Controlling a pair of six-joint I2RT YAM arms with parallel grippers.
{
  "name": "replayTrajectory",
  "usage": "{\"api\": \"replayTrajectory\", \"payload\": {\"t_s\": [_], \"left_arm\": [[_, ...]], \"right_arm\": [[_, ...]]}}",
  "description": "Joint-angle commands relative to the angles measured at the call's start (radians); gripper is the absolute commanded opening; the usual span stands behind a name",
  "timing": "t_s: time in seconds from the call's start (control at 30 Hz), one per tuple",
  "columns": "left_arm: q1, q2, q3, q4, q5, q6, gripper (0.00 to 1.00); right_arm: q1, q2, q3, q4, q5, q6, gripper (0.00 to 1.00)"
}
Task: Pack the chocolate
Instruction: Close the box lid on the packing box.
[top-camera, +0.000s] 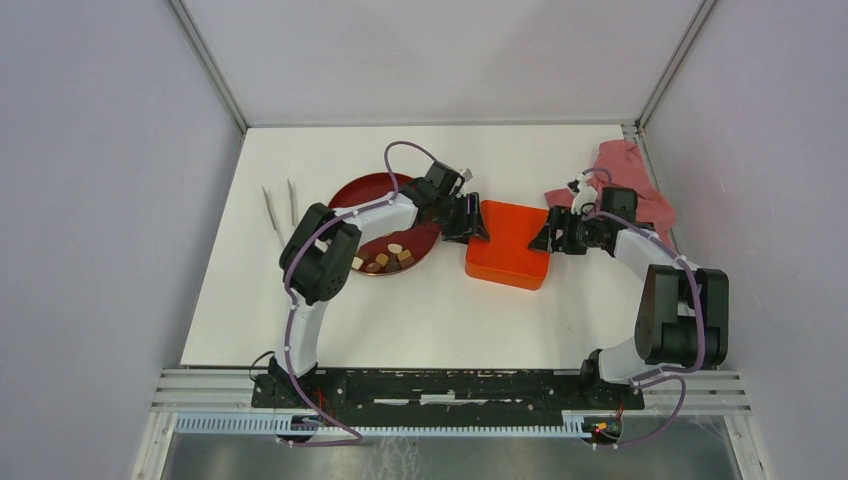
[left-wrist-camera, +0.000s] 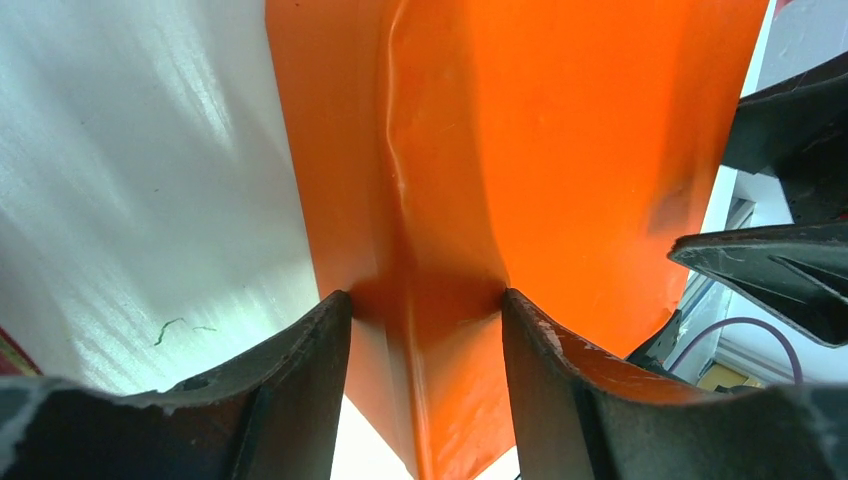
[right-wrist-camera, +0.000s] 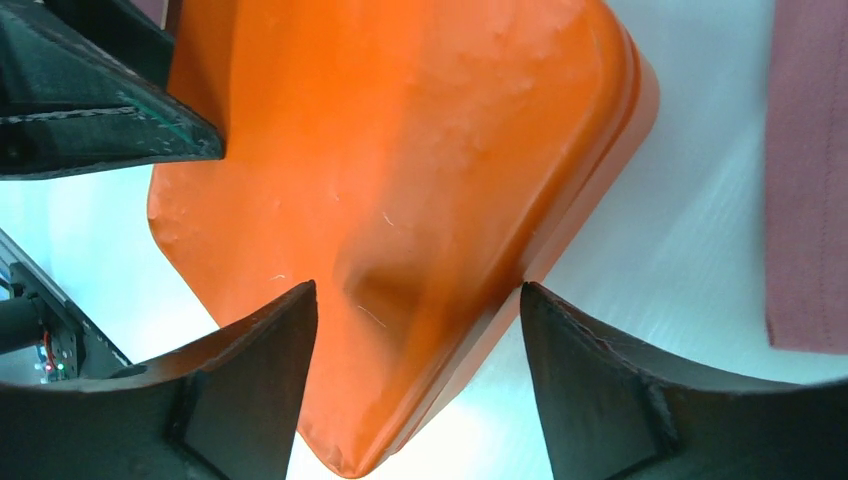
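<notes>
The chocolate (top-camera: 388, 258), several brown, tan and cream pieces, lies on the near side of the dark red plate (top-camera: 352, 190), left of centre. The square orange box (top-camera: 507, 245) sits beside it with its smooth top showing. My left gripper (top-camera: 478, 230) is at the box's far left corner. In the left wrist view both fingertips press against the orange box (left-wrist-camera: 560, 140), but the left gripper (left-wrist-camera: 425, 300) is still part open at that corner. My right gripper (top-camera: 545, 238) straddles the box's right corner (right-wrist-camera: 400, 160). The right gripper (right-wrist-camera: 418, 290) is open, with a gap beside its right finger.
A crumpled pink cloth (top-camera: 630, 175) lies at the back right, close to the right arm, and shows as the pink cloth (right-wrist-camera: 808, 180) at the edge of the right wrist view. Metal tweezers (top-camera: 280, 205) lie left of the plate. Grey walls enclose the white table (top-camera: 430, 310).
</notes>
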Motion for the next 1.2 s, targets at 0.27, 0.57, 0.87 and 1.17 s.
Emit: {"api": "replayTrajectory", "payload": {"t_s": [0.27,0.57,0.87,1.17], "left_arm": [[-0.017,0.091,0.011,-0.069,-0.022,0.024,0.60],[-0.017,0.098,0.031,-0.086,-0.014,0.032,0.60],[-0.018,0.118,0.069,-0.117,-0.005,0.036,0.61],[-0.017,0.129,0.081,-0.134,0.012,0.042,0.61]], "right_arm": [[-0.066,-0.043,0.224,-0.164,-0.063,-0.334,0.96],[-0.023,-0.007,0.487,-0.363,-0.010,-0.747,0.98],[0.089,0.054,0.492,-0.496,0.166,-0.830,0.32],[0.137,0.197,0.297,-0.396,0.434,-0.808,0.18]]}}
